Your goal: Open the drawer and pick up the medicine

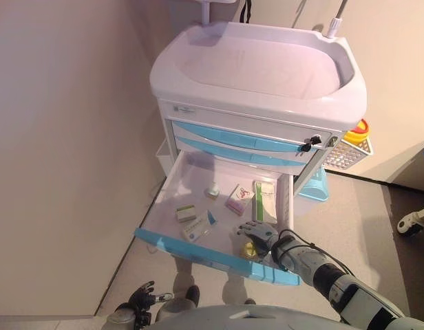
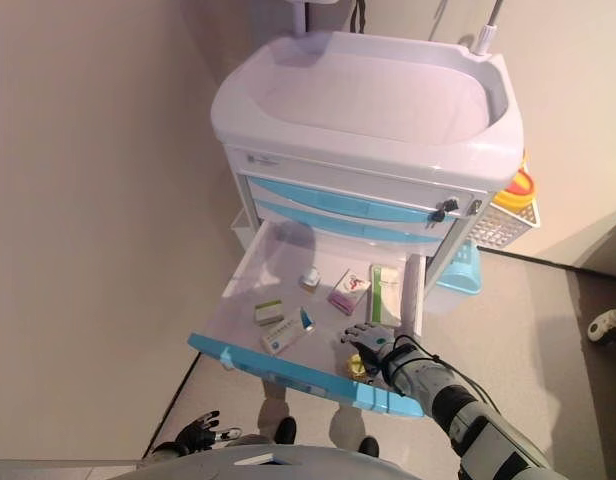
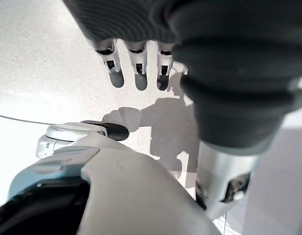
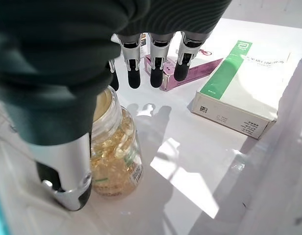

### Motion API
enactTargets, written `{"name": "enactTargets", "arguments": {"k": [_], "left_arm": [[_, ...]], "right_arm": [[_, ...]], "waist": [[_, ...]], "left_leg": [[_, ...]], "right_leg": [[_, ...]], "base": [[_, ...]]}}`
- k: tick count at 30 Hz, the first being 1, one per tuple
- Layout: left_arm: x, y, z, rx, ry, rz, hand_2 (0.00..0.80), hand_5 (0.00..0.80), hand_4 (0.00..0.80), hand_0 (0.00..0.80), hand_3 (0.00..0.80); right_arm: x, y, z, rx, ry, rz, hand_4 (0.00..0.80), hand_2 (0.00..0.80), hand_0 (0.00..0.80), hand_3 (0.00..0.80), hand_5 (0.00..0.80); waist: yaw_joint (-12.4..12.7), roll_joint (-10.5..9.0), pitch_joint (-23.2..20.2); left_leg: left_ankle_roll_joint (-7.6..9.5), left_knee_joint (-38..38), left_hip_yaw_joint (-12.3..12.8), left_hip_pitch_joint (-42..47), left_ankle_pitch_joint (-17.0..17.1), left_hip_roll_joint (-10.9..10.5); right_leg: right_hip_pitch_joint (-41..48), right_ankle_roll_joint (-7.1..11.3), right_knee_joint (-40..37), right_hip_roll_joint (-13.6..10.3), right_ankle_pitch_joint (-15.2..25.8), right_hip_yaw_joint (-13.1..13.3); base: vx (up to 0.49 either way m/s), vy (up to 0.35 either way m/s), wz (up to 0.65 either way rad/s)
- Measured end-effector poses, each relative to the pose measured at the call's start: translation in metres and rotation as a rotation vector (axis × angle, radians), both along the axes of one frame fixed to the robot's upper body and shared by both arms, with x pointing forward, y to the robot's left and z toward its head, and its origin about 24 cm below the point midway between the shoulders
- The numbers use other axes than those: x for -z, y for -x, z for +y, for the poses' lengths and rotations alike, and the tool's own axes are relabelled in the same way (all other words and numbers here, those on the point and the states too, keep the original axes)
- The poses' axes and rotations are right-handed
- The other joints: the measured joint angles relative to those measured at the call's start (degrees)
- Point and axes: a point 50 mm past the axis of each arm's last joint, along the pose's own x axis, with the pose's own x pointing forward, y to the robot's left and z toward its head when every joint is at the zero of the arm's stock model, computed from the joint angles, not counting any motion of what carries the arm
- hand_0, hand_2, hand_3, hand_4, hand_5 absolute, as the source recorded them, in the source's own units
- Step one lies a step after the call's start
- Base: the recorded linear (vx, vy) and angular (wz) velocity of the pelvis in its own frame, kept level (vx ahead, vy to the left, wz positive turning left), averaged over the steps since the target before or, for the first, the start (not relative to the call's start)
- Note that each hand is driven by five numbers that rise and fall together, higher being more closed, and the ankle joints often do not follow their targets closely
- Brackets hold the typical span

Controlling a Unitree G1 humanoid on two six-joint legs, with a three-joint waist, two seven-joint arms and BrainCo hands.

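Note:
The cart's lowest drawer stands pulled out, with a white inside and a light blue front. A clear bottle of yellow capsules stands near its front right corner and also shows in the right wrist view. My right hand is inside the drawer over the bottle, fingers straight above it and thumb down beside it, not closed on it. A green-and-white box and a pink box lie just beyond. My left hand hangs low by the floor, open and empty.
The white cart has two closed blue drawers above. Several small boxes lie in the drawer's left half. A wire basket with a yellow container hangs on the cart's right side, with a blue bin below. A wall is close on the left.

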Motion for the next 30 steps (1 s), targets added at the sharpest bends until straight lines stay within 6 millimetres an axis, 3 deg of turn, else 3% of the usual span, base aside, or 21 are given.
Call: {"name": "enactTargets", "arguments": {"k": [9, 11, 12, 14, 15, 17, 18, 30], "left_arm": [[-0.0003, -0.0010, 0.0008, 0.017, -0.008, 0.001, 0.000, 0.000, 0.000, 0.000, 0.000], [-0.0003, -0.0009, 0.0007, 0.017, -0.008, 0.001, 0.000, 0.000, 0.000, 0.000, 0.000], [-0.0003, -0.0009, 0.0007, 0.017, -0.008, 0.001, 0.000, 0.000, 0.000, 0.000, 0.000], [-0.0003, -0.0010, 0.0007, 0.017, -0.008, 0.001, 0.000, 0.000, 0.000, 0.000, 0.000], [-0.0003, -0.0008, 0.0007, 0.017, -0.008, 0.001, 0.000, 0.000, 0.000, 0.000, 0.000], [-0.0002, -0.0005, 0.0007, 0.018, -0.009, 0.003, 0.000, 0.000, 0.000, 0.000, 0.000], [-0.0002, -0.0006, 0.0006, 0.022, -0.010, 0.003, 0.000, 0.000, 0.000, 0.000, 0.000], [-0.0002, -0.0012, 0.0003, 0.034, -0.014, 0.004, 0.000, 0.000, 0.000, 0.000, 0.000]], "right_arm": [[0.0040, 0.0024, 0.0002, 0.003, 0.020, 0.025, 0.000, 0.000, 0.000, 0.000, 0.000], [0.0055, 0.0036, 0.0020, 0.004, 0.017, 0.033, 0.163, 0.163, 0.163, 0.163, 0.163], [0.0068, 0.0050, 0.0023, 0.006, 0.017, 0.040, 0.301, 0.301, 0.301, 0.301, 0.301], [0.0089, 0.0082, 0.0033, 0.005, 0.014, 0.050, 0.402, 0.402, 0.402, 0.402, 0.402], [0.0092, 0.0089, 0.0039, 0.003, 0.013, 0.052, 0.521, 0.521, 0.521, 0.521, 0.521], [0.0093, 0.0091, 0.0042, 0.001, 0.012, 0.051, 0.565, 0.565, 0.565, 0.565, 0.565], [0.0093, 0.0091, 0.0043, 0.000, 0.012, 0.051, 0.800, 0.800, 0.800, 0.800, 0.800], [0.0094, 0.0093, 0.0044, -0.002, 0.013, 0.050, 0.800, 0.800, 0.800, 0.800, 0.800]], "waist": [[0.0, -0.65, -0.4], [0.0, -0.72, -0.5], [0.0, -0.72, -0.5], [0.0, -0.71, -0.5], [0.0, -0.70, -0.5], [0.0, -0.69, -0.5], [-0.1, -0.68, -0.5], [-0.1, -0.55, -0.6]], "left_leg": [[-0.02, 0.0, 0.0, -0.1, 0.0, 0.0], [0.00, 0.0, 0.0, 0.0, 0.0, 0.0], [0.00, 0.0, -0.1, -0.1, 0.0, 0.0], [0.02, 0.0, -0.1, -0.1, 0.0, 0.0], [0.01, 0.0, -0.1, -0.1, 0.0, 0.0], [-0.02, -0.1, 0.0, -0.1, 0.0, 0.0], [-0.06, -0.1, 0.0, -0.1, -0.1, 0.0], [0.05, -0.1, -0.1, -0.2, 0.0, 0.0]], "right_leg": [[0.0, 0.00, 0.0, -0.1, 0.0, 0.0], [0.0, 0.00, 0.0, -0.1, 0.0, 0.0], [0.0, 0.00, 0.0, -0.1, 0.0, 0.0], [0.0, 0.00, 0.0, -0.1, 0.0, 0.0], [0.0, 0.00, 0.0, -0.1, 0.0, 0.0], [0.0, 0.00, 0.0, -0.1, 0.0, 0.0], [0.0, 0.00, 0.0, -0.1, 0.0, 0.0], [0.0, -0.01, 0.0, -0.1, 0.0, 0.1]], "base": [[0.000, 0.000, 0.00], [0.000, 0.000, 0.00], [0.000, 0.000, 0.00], [0.000, 0.000, 0.00], [0.000, 0.000, 0.00], [0.000, 0.000, 0.00], [0.000, 0.000, 0.00], [0.000, 0.000, 0.00]]}}
